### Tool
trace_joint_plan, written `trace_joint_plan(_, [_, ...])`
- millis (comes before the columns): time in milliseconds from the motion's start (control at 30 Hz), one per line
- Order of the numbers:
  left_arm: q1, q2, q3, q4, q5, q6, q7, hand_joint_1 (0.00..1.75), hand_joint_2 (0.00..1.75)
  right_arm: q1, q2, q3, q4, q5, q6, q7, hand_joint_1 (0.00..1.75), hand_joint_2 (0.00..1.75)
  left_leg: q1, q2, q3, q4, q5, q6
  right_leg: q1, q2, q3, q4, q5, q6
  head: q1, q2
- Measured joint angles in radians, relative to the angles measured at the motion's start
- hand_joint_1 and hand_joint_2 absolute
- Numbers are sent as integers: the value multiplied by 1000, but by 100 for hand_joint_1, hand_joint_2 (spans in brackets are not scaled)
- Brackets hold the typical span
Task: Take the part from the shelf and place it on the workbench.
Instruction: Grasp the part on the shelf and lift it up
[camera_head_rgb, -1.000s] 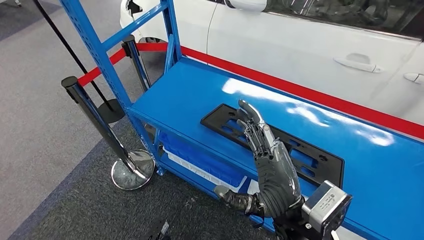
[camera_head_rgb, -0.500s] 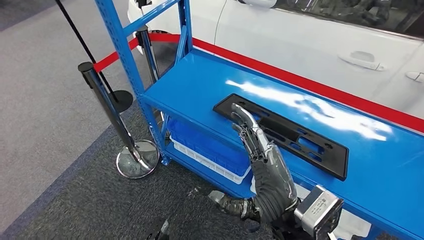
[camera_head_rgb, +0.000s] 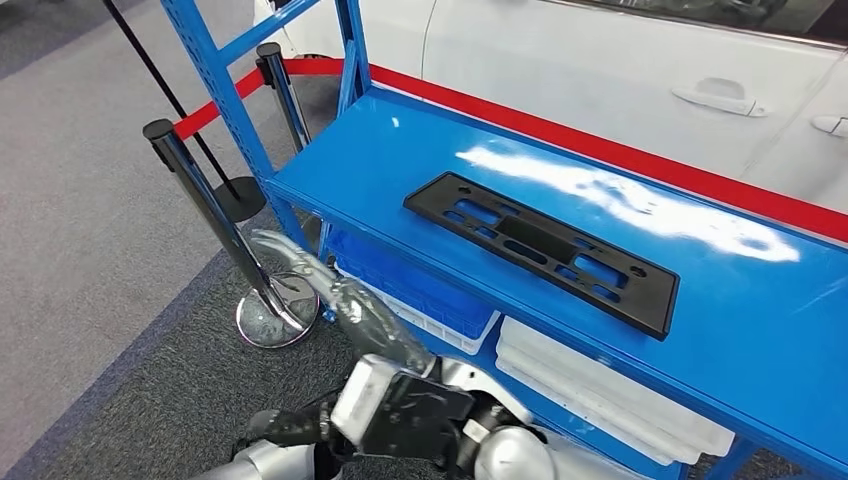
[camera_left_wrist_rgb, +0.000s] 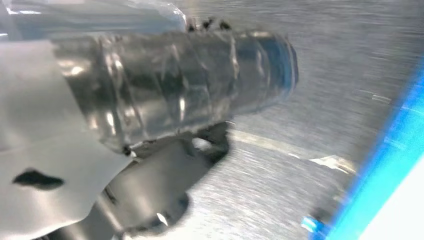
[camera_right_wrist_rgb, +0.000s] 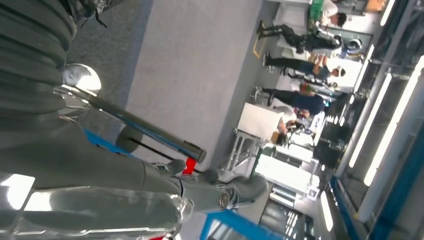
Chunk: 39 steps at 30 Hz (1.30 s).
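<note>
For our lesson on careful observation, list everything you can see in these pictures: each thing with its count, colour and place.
shelf: one, blue, in front of the car
plate: one, black, flat on the shelf's top board
trays: a stack, white, on the lower level
bin: one, blue, lower level beside the trays
car: one, white, behind the shelf
posts: two, dark and chrome, at the shelf's end
belt: red, running from the posts along the car
people: several, far across the hall
right hand: silver, reaching towards the nearer post, holding nothing
left hand: grey, blurred, over the floor
</note>
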Motion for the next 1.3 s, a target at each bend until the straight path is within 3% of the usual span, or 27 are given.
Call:
trace_joint_plan(67, [-17, -7, 0, 0, 4, -8, -8, 0, 0, -41, 42, 26, 85, 4, -8, 8, 0, 175, 0, 1, -60, 114, -34, -3, 4, 2, -2, 0, 1, -3, 0, 0])
trace_joint_plan(100, [-20, -10, 0, 0, 6, -9, -12, 0, 0, -64, 61, 37, 127, 10, -12, 15, 0, 175, 0, 1, -70, 128, -24, 0, 7, 4, -2, 1, 2, -3, 0, 0])
trace_joint_plan(133, [-22, -12, 0, 0, 7, -7, -15, 0, 0, -87, 81, 49, 173, 18, -16, 26, 0, 175, -1, 1, -61, 100, 4, 4, 9, 6, -2, 1, 2, -4, 0, 0])
trace_joint_plan(233, [-41, -26, 0, 0, 8, 0, -20, 0, 0, -156, 137, 81, 312, 40, -35, 75, 0, 175, -9, 0, 20, -92, 103, 22, 12, 5, -1, 1, 2, -2, 0, 0])
trace_joint_plan(300, [-54, -41, 0, 0, 8, 4, -20, 0, 0, -203, 162, 105, 394, 35, -51, 115, 0, 175, -16, -1, 43, -149, 115, 30, 13, 2, -6, -2, 6, 4, 1, 0])
trace_joint_plan(400, [-59, -59, 0, 0, 8, 10, -19, 0, 0, -262, 186, 151, 497, 9, -72, 164, 0, 175, -14, 0, 48, -164, 123, 40, 14, 4, -12, 2, 5, 16, 1, 0])
trace_joint_plan(467, [-65, -73, 0, 0, 8, 11, -17, 0, 0, -293, 195, 179, 557, 1, -83, 192, 0, 175, -9, 2, 52, -174, 129, 48, 16, 6, -41, 62, -31, 23, 4, 0])
trace_joint_plan(533, [-67, -84, 0, 0, 4, 5, -5, 0, 0, -321, 201, 206, 619, 4, -97, 230, 0, 175, -8, 2, 51, -174, 131, 52, 15, 7, -100, 187, -85, 28, 6, 0])
trace_joint_plan(600, [-41, -85, -1, 0, -16, -30, -13, 0, 0, -344, 203, 233, 686, 17, -127, 279, 0, 175, -8, 1, 51, -173, 130, 54, 15, 7, -141, 264, -100, 31, 7, 0])
trace_joint_plan(633, [-12, -80, -2, 0, -34, -68, -46, 0, 0, -354, 200, 242, 719, 25, -146, 297, 0, 175, -8, 2, 52, -172, 128, 53, 14, 7, -134, 246, -80, 30, 7, 0])
trace_joint_plan(700, [69, -58, -5, 2, -66, -154, -157, 0, 0, -374, 182, 251, 779, 43, -178, 311, 0, 175, -7, 4, 53, -167, 122, 49, 13, 6, -78, 122, -19, 28, 7, 0])
trace_joint_plan(767, [146, -32, -11, 7, -81, -212, -250, 0, 0, -395, 157, 253, 832, 62, -192, 310, 0, 175, -11, 6, 47, -157, 116, 43, 13, 8, -30, 23, 10, 23, 6, 0])
trace_joint_plan(833, [193, -15, -17, 13, -85, -231, -279, 0, 0, -406, 136, 254, 882, 84, -198, 323, 0, 175, -13, 6, 38, -150, 114, 37, 16, 11, -23, 6, 8, 16, 6, 0])
trace_joint_plan(933, [221, -7, -21, 16, -90, -230, -254, 0, 0, -412, 124, 261, 932, 129, -203, 372, 0, 175, -12, 5, 31, -132, 98, 28, 13, 13, -19, 0, 12, 3, 5, 0])
trace_joint_plan(1000, [229, -6, -21, 16, -95, -229, -237, 0, 0, -418, 118, 267, 957, 163, -204, 409, 0, 175, -8, 5, -5, -49, 51, 18, 10, 13, -15, -3, 13, -4, 0, 0])
trace_joint_plan(1067, [234, -6, -23, 16, -99, -228, -226, 0, 0, -419, 109, 270, 980, 201, -205, 443, 0, 175, -6, 6, -70, 85, -5, 11, 10, 13, -15, -3, 12, -7, -4, 0])
trace_joint_plan(1100, [236, -6, -25, 16, -101, -228, -222, 0, 0, -419, 104, 272, 991, 220, -206, 458, 0, 175, -6, 6, -93, 131, -16, 10, 11, 13, -14, -3, 12, -7, -4, 0])
trace_joint_plan(1133, [239, -7, -28, 16, -102, -228, -220, 0, 0, -418, 99, 275, 999, 240, -206, 473, 0, 175, -6, 5, -100, 141, -7, 12, 12, 14, -13, -3, 12, -7, -4, 0])
trace_joint_plan(1167, [242, -7, -30, 16, -103, -229, -220, 0, 0, -418, 95, 278, 1006, 263, -207, 487, 0, 175, -6, 5, -85, 109, 21, 15, 12, 16, -12, -3, 12, -8, -4, 0])
trace_joint_plan(1233, [247, -6, -33, 16, -103, -232, -222, 0, 0, -419, 84, 284, 1020, 313, -209, 517, 0, 175, -9, 4, -15, -33, 92, 27, 13, 20, -7, -4, 11, -8, -4, 0])
trace_joint_plan(1300, [249, -5, -34, 16, -103, -235, -226, 0, 0, -420, 72, 287, 1031, 355, -216, 542, 0, 175, -15, 3, 39, -139, 121, 37, 14, 22, -7, -6, 13, -3, -4, 0])
